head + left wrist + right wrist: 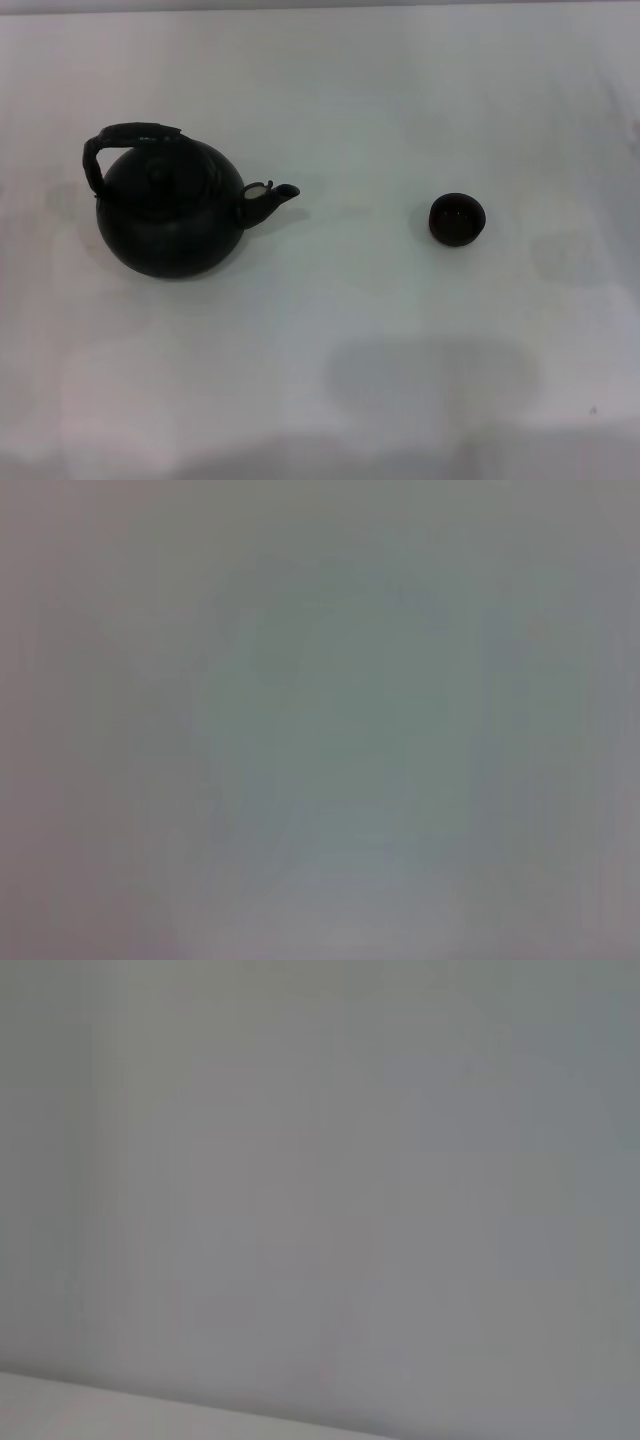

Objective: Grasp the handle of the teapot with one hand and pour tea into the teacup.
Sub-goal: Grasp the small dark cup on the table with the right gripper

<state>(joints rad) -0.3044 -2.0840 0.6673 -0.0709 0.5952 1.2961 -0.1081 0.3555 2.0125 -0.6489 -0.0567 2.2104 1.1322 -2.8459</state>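
Observation:
A large round black teapot point(168, 215) stands on the white table at the left in the head view. Its thick black arched handle point(128, 138) rises over the knobbed lid, and its short spout point(270, 197) with a pale mark points right. To the right of the spout, well apart from it, sits the tiny black teacup point(457, 218), upright. Neither hand shows in any view. Both wrist views hold only a plain pale surface.
The white table point(330, 340) stretches wide around both objects. A faint grey shadow lies on it near the front, below the gap between teapot and teacup.

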